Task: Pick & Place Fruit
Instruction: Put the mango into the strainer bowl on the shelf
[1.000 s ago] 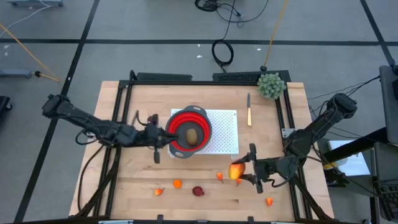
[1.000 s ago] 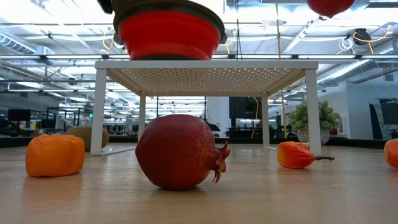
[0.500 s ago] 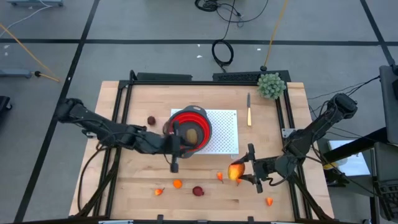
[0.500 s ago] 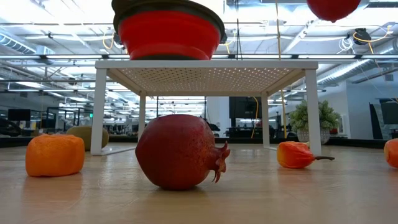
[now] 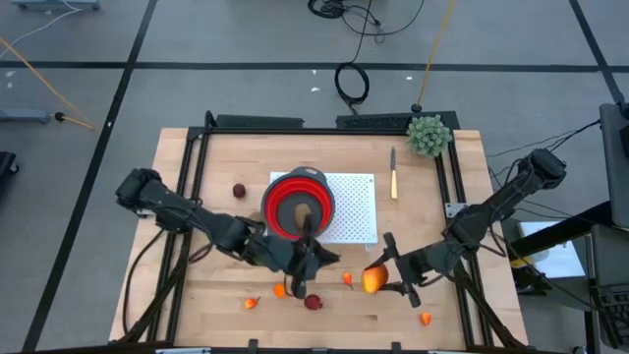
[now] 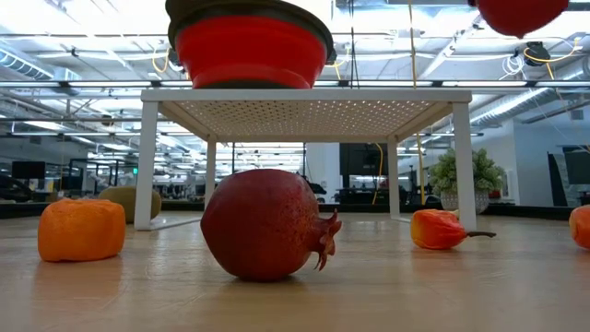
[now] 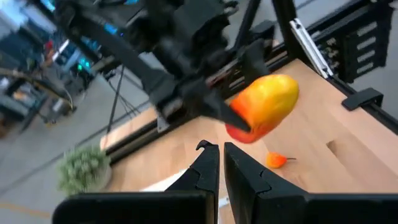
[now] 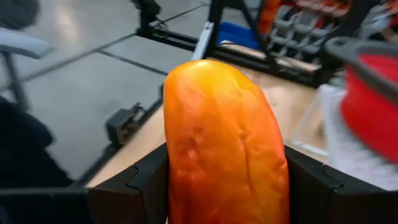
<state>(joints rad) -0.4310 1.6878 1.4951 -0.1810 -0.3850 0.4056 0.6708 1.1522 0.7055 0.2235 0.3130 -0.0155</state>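
My right gripper [image 5: 381, 277] is shut on a red-orange oblong fruit [image 5: 372, 281] above the table's near right part. My left gripper [image 5: 322, 258] is shut and holds nothing; it hangs just near of the red bowl [image 5: 298, 205], pointing at the held fruit [image 7: 264, 106]. The bowl stands on a white perforated stand [image 5: 356, 208]. A dark red pomegranate [image 6: 263, 224] and small orange pieces [image 5: 280, 291] lie on the wood near the front edge. One dark red ball [image 5: 239, 191] lies left of the bowl. My right gripper pinches the oblong fruit by its two long sides [image 8: 180, 155], one finger [image 8: 146, 180] on each side. The fingers come nearly level from the table's right. The fruit is lifted clear of the table, high in the low view [image 6: 521, 11].
A slim knife [image 5: 393, 175] and a green bushy ball [image 5: 428, 135] lie at the far right. More orange bits [image 5: 425, 318] sit near the front edge. A black frame [image 5: 201, 147] rims the table.
My left gripper has swung from the bowl's left side toward the table's right and near edge, rolling as it went, and now stands in front of the bowl, still shut. My right gripper has turned a little in place with the fruit.
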